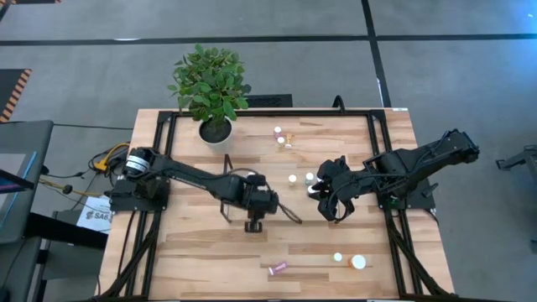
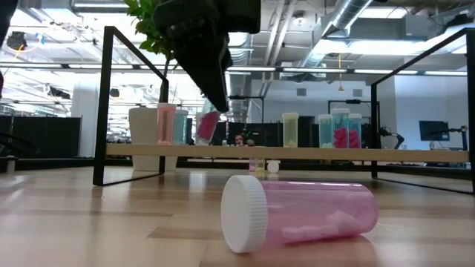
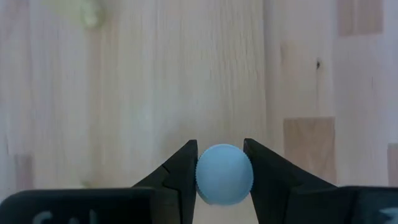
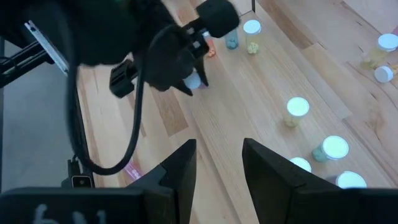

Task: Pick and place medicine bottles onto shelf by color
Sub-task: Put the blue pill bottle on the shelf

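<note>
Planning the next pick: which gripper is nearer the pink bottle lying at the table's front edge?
Left. The left gripper, shut on a bottle, is just behind the pink bottle; the open right gripper is farther back and to the side.

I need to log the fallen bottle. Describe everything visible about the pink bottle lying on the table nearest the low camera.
The pink bottle is a clear, pink-tinted plastic cylinder with a ribbed white cap. It lies on its side on the light wood table, cap end toward the picture's left, with pale pink pieces inside. Only the table touches it; neither pincer is near it. From above it lies near the table's front edge.
</note>
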